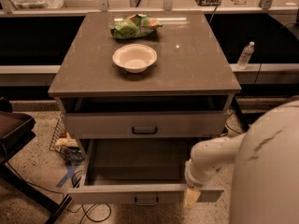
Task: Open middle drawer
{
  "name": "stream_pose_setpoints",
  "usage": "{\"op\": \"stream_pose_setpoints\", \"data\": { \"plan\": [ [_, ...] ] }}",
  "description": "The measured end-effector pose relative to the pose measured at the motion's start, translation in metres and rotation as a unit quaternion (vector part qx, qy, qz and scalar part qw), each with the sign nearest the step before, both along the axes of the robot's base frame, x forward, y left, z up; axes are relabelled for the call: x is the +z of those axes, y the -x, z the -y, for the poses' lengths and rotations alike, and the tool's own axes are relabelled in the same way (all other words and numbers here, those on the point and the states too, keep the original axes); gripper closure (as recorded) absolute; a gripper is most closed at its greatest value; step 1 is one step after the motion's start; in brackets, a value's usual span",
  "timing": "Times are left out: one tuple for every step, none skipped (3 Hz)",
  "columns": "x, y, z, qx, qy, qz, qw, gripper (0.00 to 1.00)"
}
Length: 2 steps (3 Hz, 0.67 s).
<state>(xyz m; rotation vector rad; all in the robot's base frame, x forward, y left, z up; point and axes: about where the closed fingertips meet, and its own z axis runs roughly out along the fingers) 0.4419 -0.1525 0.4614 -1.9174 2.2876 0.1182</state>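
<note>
The middle drawer is pulled far out of the cabinet. Its pale grey front is near the bottom of the view, with the dark bar handle at its lower edge, and its inside looks bare. My gripper is at the right end of that front, over its top edge, on the white arm coming from the lower right. The top drawer, with its own handle, sits a little way out under the counter. The lowest drawer is hidden.
A white bowl and a green bag lie on the countertop. A water bottle stands at the right. A dark chair, a wire basket and floor cables are at the left.
</note>
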Motion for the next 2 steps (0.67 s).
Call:
{"op": "stream_pose_setpoints", "data": {
  "plan": [
    [0.059,-0.028,-0.002,0.000,0.051,0.015,0.9986,0.38],
    [0.106,-0.051,-0.004,0.010,0.087,0.027,0.9958,0.62]
  ]
}}
